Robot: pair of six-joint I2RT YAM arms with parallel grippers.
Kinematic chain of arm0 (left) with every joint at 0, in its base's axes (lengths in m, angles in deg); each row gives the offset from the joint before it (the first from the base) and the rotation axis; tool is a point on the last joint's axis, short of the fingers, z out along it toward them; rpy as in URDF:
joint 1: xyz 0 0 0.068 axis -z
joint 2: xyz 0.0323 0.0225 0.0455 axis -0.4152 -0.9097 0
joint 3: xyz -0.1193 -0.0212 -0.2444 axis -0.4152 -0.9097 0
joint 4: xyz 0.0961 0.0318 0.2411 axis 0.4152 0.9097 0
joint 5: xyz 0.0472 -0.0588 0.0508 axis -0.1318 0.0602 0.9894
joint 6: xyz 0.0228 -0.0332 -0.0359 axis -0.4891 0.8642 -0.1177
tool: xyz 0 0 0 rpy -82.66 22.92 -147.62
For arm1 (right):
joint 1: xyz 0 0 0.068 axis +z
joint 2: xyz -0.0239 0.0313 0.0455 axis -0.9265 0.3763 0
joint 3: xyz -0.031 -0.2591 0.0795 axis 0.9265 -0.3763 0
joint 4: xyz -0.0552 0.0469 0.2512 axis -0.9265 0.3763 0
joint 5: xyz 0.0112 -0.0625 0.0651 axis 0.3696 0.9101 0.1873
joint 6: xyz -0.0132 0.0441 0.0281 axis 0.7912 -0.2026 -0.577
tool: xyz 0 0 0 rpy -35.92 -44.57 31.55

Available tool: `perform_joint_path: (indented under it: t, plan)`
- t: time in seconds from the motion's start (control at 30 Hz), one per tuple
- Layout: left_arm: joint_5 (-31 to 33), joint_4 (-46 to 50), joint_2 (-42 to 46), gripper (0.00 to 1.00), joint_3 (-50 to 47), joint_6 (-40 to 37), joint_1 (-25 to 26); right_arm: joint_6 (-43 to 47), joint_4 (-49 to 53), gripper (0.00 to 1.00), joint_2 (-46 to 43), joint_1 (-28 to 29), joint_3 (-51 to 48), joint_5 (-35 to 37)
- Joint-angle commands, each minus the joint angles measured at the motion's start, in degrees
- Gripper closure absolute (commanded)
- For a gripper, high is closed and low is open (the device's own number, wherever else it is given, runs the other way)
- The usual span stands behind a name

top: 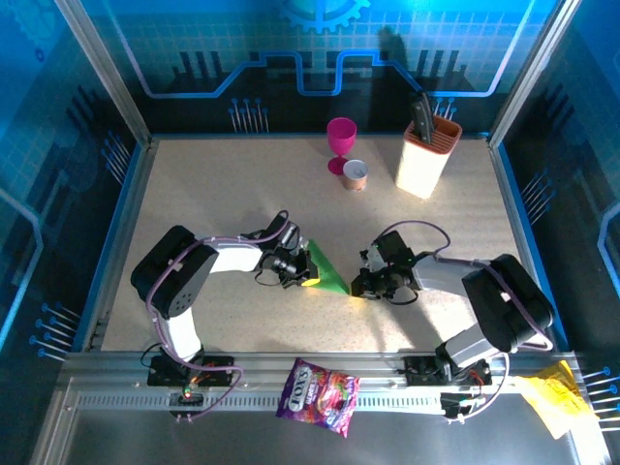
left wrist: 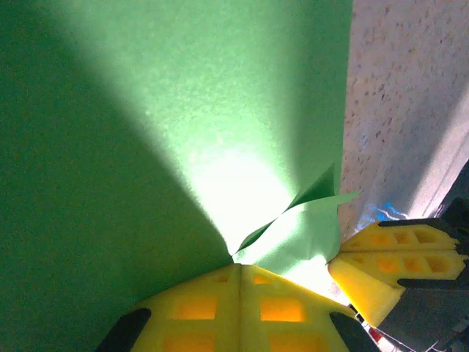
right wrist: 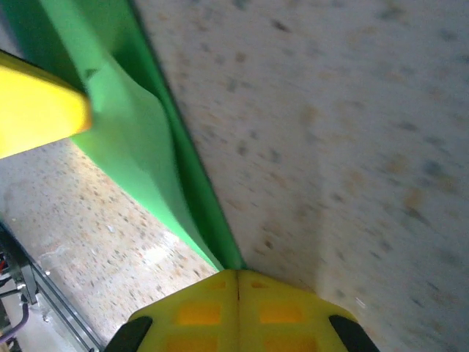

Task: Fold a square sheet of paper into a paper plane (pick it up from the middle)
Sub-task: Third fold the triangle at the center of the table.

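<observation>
Two robot arms meet low over the middle of the speckled counter (top: 242,194), and between them we see the green paper (top: 329,274), creased into a pointed triangle with its narrow tip toward the right arm. The left claw (top: 308,269) is clamped on the paper's left edge. From its own wrist camera we see the yellow fingers (left wrist: 198,312) pressed together with no gap, and the sheet (left wrist: 146,147) rises out of their seam, puckered into a small fold where it is pinched. The right claw (top: 360,284) grips the triangle's near right corner. Its wrist view shows its fingers (right wrist: 286,312) likewise closed tight, with a thin green fold (right wrist: 146,169) running down into the line where they meet, the counter lying bare beside it. Each claw also shows at the edge of the other's wrist view, so we can say the two sit just beside one another on the same sheet. Well apart from them, at the far side of the counter, stand a pink goblet (top: 340,140), a small cup (top: 356,174) just beside its foot, and a pale knife block (top: 427,155) with dark handles sticking up. A purple snack bag (top: 318,395) lies on the metal rail at the near edge, between the two arm bases, and a crumpled yellow paper (top: 552,397) lies off to the near right.
</observation>
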Motion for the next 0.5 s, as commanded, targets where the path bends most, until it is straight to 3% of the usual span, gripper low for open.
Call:
perform_joint_path:
  t: [0.0, 0.23, 0.47]
  plan:
    - [10.9, 7.8, -0.2, 1.00, -3.3, 4.6, -0.9, 0.8, 12.7, 0.96, -2.8, -2.3, -0.4, 4.8]
    - [15.4, 11.8, 3.3, 1.00, -4.4, 14.6, 0.1, -1.2, 12.4, 0.95, -8.8, -1.2, 4.0, 1.7]
    - [20.2, 14.1, 6.3, 1.00, -4.4, 21.9, 2.2, -4.9, 4.8, 0.96, -0.7, 5.2, 11.9, 0.7]
